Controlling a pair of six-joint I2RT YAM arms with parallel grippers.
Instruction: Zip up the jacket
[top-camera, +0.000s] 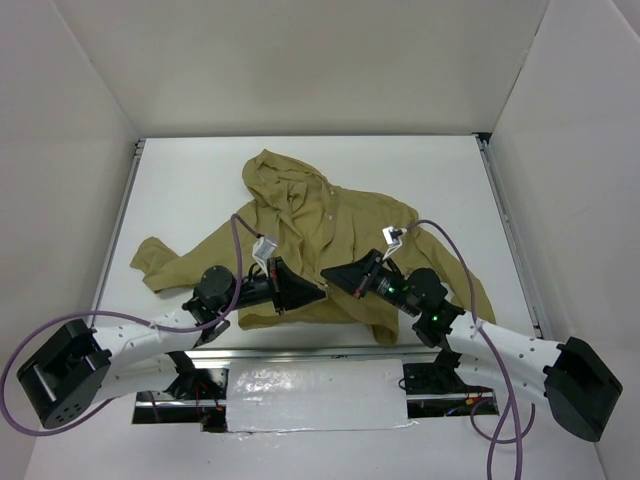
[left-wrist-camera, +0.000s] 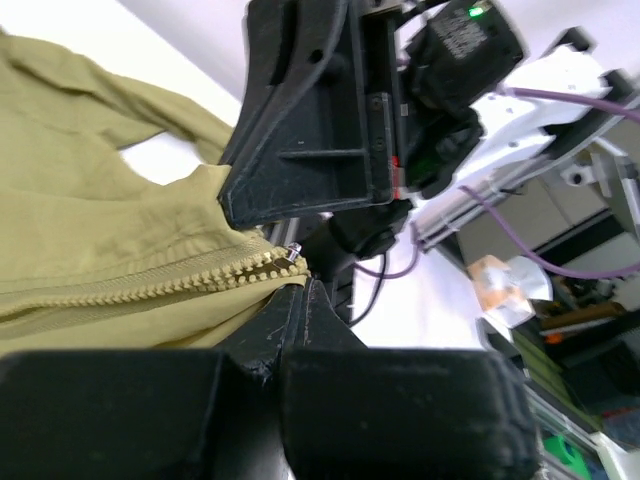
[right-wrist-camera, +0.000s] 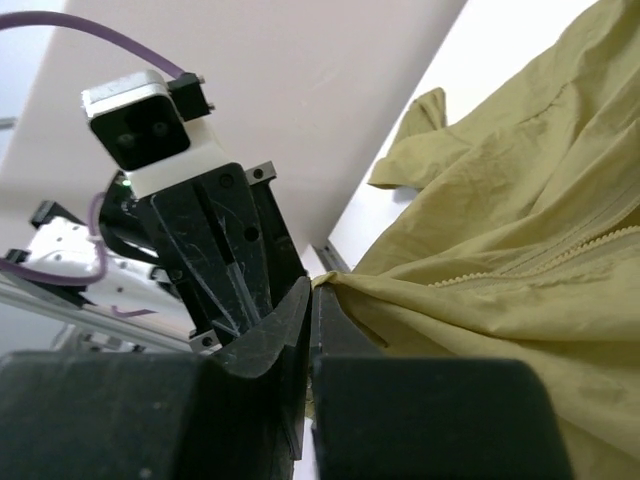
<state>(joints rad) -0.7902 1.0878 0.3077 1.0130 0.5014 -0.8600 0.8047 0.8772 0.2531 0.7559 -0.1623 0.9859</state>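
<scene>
The olive-tan jacket (top-camera: 330, 225) lies spread on the white table (top-camera: 190, 190), hood at the far end and sleeves out to both sides. My left gripper (top-camera: 318, 293) and right gripper (top-camera: 328, 274) meet tip to tip at the middle of its near hem. In the left wrist view my left gripper (left-wrist-camera: 303, 283) is shut on the hem by the lower end of the zipper (left-wrist-camera: 150, 288). In the right wrist view my right gripper (right-wrist-camera: 315, 285) is shut on a corner of the jacket (right-wrist-camera: 520, 250). The left gripper's fingers (right-wrist-camera: 225, 260) stand close behind it.
White walls enclose the table on three sides. Metal rails run along its left edge (top-camera: 125, 200) and right edge (top-camera: 505, 220). A shiny panel (top-camera: 310, 395) lies between the arm bases at the near edge. Purple cables (top-camera: 450, 240) loop over the jacket.
</scene>
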